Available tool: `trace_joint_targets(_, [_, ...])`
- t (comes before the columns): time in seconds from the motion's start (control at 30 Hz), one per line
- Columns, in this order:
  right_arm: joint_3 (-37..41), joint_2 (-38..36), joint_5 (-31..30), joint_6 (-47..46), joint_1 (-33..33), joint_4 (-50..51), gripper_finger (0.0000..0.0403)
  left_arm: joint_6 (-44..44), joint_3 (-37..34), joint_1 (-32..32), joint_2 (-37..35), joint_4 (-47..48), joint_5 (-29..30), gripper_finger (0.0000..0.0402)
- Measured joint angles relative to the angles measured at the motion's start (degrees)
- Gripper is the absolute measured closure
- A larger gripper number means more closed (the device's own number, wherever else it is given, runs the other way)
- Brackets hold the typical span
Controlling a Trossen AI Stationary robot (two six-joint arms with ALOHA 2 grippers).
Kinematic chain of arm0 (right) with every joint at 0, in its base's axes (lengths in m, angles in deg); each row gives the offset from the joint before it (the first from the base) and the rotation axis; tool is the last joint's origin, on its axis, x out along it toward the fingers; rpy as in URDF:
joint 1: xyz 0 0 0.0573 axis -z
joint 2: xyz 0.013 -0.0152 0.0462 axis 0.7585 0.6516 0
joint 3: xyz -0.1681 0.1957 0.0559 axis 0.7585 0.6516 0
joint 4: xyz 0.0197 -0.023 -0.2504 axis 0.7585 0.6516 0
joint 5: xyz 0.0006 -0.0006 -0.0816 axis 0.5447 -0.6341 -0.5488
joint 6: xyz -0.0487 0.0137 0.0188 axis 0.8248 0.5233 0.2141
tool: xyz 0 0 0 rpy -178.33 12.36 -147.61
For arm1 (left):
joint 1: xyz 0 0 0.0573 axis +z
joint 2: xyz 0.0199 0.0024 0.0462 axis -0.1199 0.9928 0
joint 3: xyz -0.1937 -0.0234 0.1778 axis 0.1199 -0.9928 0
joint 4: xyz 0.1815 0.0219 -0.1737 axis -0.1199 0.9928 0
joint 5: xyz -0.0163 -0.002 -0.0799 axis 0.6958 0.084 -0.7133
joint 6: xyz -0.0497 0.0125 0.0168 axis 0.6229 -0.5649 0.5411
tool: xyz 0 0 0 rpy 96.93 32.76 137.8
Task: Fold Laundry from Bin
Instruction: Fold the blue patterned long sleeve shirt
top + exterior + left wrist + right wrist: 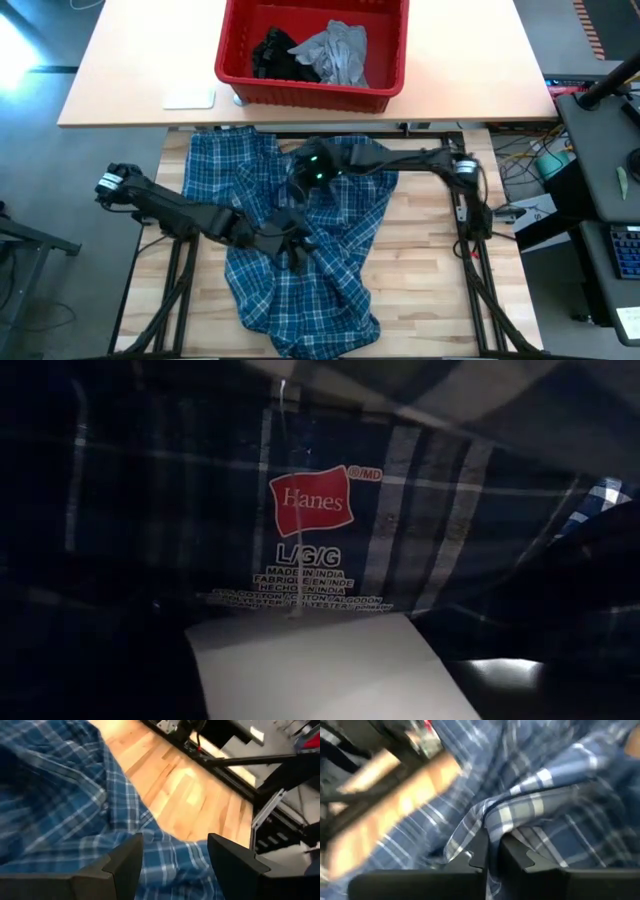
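Note:
A blue-and-white plaid shirt (300, 240) lies crumpled over the middle of the wooden table (430, 270). Its inner neck label (310, 500) shows in the low view. My right gripper (303, 180) is over the shirt's far middle, shut on a fold of it (492, 852). My left gripper (297, 255) hovers over the shirt's centre, its fingers open, with plaid cloth showing beneath and between them (175, 865). The red bin (312, 92) stands on the far table, holding a light grey garment (340, 52) and a black one (275, 55). My right gripper pinches a raised fold of the plaid shirt (492, 822) between its two fingers. It comes from the table's right side, slanting downward. The cloth humps up at the fingers and drapes away on both sides, with the rest of the shirt on the table.
Bare wood shows at the table's right (440, 300) and near left (190, 310). A flat white object (190, 97) lies on the far tan table (120, 70) beside the bin. Cables and equipment (540, 190) crowd the floor past the right edge.

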Motion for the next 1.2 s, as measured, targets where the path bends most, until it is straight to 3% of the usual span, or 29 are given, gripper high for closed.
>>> trace_joint_targets(0.17, [-6.62, 5.3, -2.85, 0.47, 0.11, 12.05, 0.0301, 0.41, 8.65, 0.19, -1.72, 21.0, -0.56, 0.0196])
trace_joint_targets(0.33, [-5.39, -0.3, -12.43, 0.16, -0.02, 18.81, 0.0218, -1.03, 10.81, 1.49, -2.33, 27.3, -2.44, 0.0196])
trace_joint_targets(0.5, [6.68, -11.95, -14.06, -0.4, 0.99, 19.53, 0.018, -0.95, 6.24, 1.91, -2.15, 19.68, -4.14, 0.0196])
trace_joint_targets(0.67, [23.41, -25.8, -14.57, -8.55, 3.66, 19.54, 0.0177, 4.03, -1.75, 1.75, 0.77, 2.82, -3.21, 0.0196])
trace_joint_targets(0.8, [35.44, -35.38, -14.51, -15.08, 5.74, 19.43, 0.0177, 7.59, -2.52, 1.41, 6.28, -6.87, -3.08, 0.0196])
trace_joint_targets(0.9, [42.42, -41.06, -14.49, -17.91, 7.35, 19.28, 0.0177, 7.63, 2.22, 1.31, 12.84, -6.12, -3.36, 0.0196])
trace_joint_targets(1.0, [47.24, -45.65, -14.64, -18.81, 8.52, 19.23, 0.0177, 0.57, 11.11, 0.63, 20.11, -2.69, -4.37, 0.0196])
trace_joint_targets(1.1, [50.39, -48.76, -13.26, -18.96, 10.31, 19.11, 0.0177, -6.15, 21.85, 0.24, 27.17, 6.95, -4.56, 0.0196])
trace_joint_targets(1.2, [53.28, -50.24, -13.02, -19.68, 13.74, 19.2, 0.0177, -6.37, 30.49, 2.27, 32.83, 15.55, -7.94, 0.0196])
